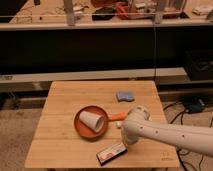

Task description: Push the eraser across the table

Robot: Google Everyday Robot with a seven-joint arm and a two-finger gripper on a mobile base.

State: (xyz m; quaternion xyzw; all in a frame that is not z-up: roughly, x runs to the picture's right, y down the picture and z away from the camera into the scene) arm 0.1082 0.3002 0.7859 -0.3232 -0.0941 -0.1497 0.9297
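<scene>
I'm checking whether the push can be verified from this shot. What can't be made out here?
- Claw: in the camera view the arm's white wrist covers it, beside the eraser; contact cannot be told.
- Small white object: mostly behind the arm.
- Arm's base: cut off by the right edge.
- Table: its right edge is partly covered by the arm.
</scene>
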